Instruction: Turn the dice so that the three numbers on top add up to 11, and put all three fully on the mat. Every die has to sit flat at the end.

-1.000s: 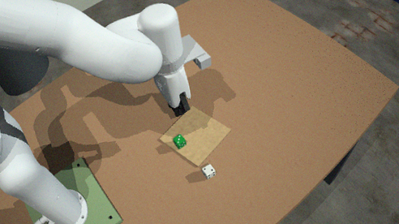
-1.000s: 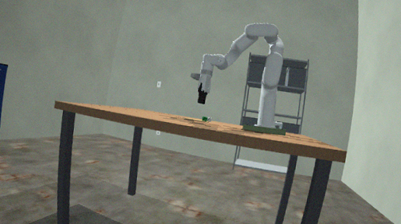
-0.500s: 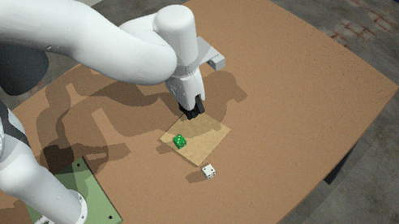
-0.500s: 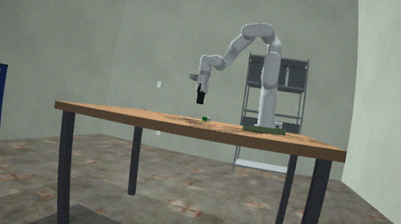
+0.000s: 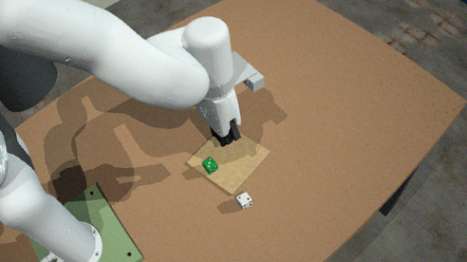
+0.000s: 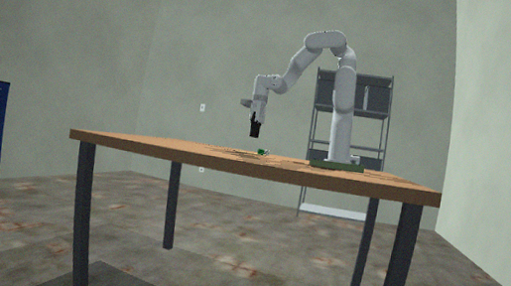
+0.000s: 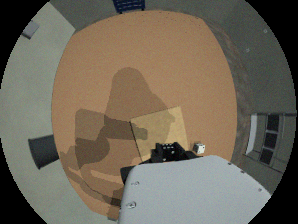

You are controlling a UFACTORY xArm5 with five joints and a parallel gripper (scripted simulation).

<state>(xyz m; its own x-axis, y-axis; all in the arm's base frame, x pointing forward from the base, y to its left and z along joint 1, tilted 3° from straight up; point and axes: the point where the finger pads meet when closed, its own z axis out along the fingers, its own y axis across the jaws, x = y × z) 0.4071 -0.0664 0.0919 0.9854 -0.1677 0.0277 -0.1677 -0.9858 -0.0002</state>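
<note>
Brown worktop (image 5: 327,86) leaves wide free room around the tan mat (image 5: 240,168). On the mat sits a green die (image 5: 210,165); a white die (image 5: 244,200) lies just off its near corner. Above the mat's far edge the claw (image 5: 226,139) hangs clenched, probably on the hidden third die.

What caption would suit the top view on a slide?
White arm's black end effector, shut on a hidden third die, above tan square mat holding green die; white die outside.

Pincer (image 6: 254,134) above table (image 6: 145,147), green die (image 6: 261,152) below
</note>
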